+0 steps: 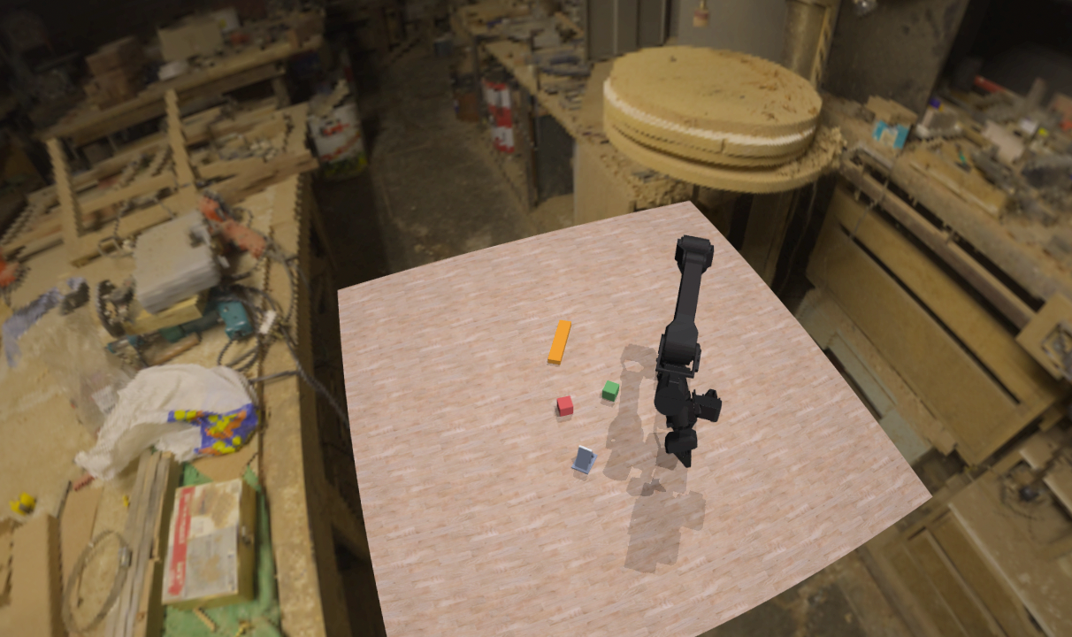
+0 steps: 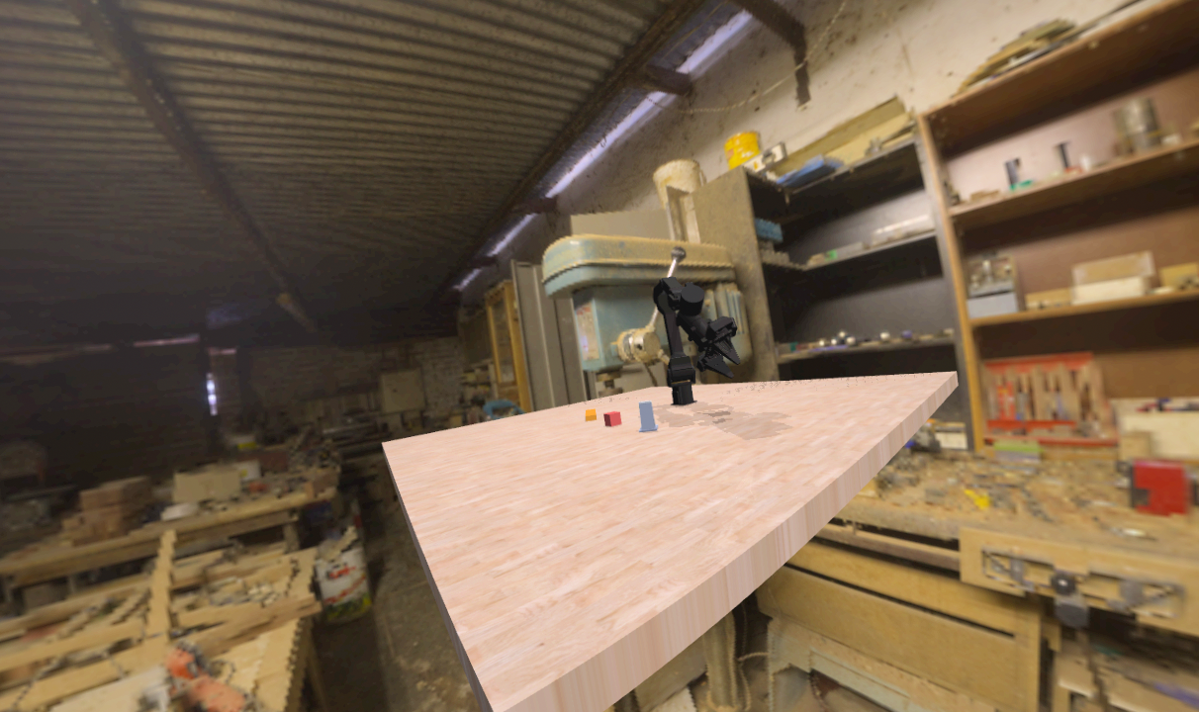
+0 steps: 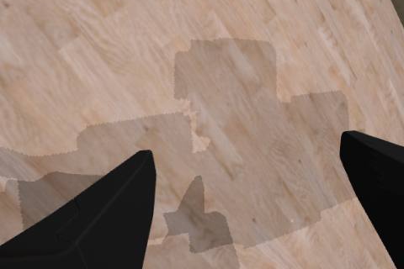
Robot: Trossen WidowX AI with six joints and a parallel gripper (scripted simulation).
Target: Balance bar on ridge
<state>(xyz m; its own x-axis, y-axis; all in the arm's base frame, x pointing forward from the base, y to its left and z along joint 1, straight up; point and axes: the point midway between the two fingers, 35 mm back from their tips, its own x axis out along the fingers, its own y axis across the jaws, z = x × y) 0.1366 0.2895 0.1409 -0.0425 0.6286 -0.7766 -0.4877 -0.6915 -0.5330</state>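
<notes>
The table (image 1: pixel 476 507) is the largest item: a pale wood-grain slab whose near edge is cut off at the bottom of the top view. My arm (image 1: pixel 686 317) stands on its far right part, folded forward and down, and it casts a blocky shadow (image 1: pixel 654 491) onto the wood.

My gripper (image 1: pixel 679 453) hangs above the table, tilted downward, and its jaws stand apart with nothing between them. In the wrist view only 2 black fingers show, both cut off by the frame edge, with bare wood and shadow in the gap. None of the blocks appears in that view.

The bar (image 1: pixel 558 341) is orange and lies flat on the table, well apart from my gripper. In the exterior view it shows only as a small orange end (image 2: pixel 591 413).

The ridge (image 1: pixel 583 459) is a small blue-grey piece standing on the table, near my gripper and well apart from the bar. Its upper edge is too small to make out.

1 red cube (image 1: pixel 564 405) and 1 green cube (image 1: pixel 610 389) sit between bar and ridge. I cannot find the green cube in the exterior view.
</notes>
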